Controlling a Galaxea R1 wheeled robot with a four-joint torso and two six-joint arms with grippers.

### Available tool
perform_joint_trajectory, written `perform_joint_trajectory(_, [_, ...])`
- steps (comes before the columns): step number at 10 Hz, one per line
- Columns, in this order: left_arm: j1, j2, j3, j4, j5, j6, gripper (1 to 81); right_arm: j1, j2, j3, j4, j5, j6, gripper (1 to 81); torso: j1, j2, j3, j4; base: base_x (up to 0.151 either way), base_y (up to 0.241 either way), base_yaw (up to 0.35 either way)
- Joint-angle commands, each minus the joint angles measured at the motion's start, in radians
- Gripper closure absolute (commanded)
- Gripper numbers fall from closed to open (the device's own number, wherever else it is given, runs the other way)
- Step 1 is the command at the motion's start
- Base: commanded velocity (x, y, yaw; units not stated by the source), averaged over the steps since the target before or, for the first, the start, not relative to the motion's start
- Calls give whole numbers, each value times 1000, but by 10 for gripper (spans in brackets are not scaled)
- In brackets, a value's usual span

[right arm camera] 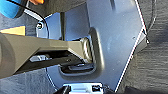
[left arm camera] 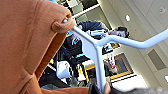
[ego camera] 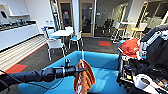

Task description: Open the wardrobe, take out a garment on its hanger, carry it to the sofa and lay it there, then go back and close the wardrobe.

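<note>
My left gripper (ego camera: 80,70) reaches in from the left and is shut on the white hanger (ego camera: 82,58). The rust-orange garment (ego camera: 84,79) with white lettering hangs from it over the seat of the bright blue sofa (ego camera: 105,65). In the left wrist view the garment (left arm camera: 22,45) is draped over one end of the hanger (left arm camera: 100,47), whose stem runs down into my left gripper (left arm camera: 100,89). A corner of the blue sofa (right arm camera: 10,8) appears in the right wrist view, beside the robot's own grey body panel.
A person with a control rig (ego camera: 152,50) stands close on the right of the sofa, with an orange cloth (ego camera: 130,47) beside them. Behind the sofa are a white table (ego camera: 61,33) and chairs (ego camera: 55,45) on dark carpet. A kitchen counter (ego camera: 15,33) runs along the left wall.
</note>
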Motion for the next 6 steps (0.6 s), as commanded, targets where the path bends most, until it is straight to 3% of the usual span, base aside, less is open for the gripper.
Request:
perform_joint_trajectory(1, [-163, -5, 37, 24, -98, 10, 811, 11, -10, -5, -8, -48, 2, 10, 0, 0, 0, 0, 68, 0, 0])
perform_joint_trajectory(6, [-161, -6, 40, 24, -98, 10, 811, 13, -10, -7, -9, -48, 2, 10, -1, 0, 0, 0, 83, 0, 0])
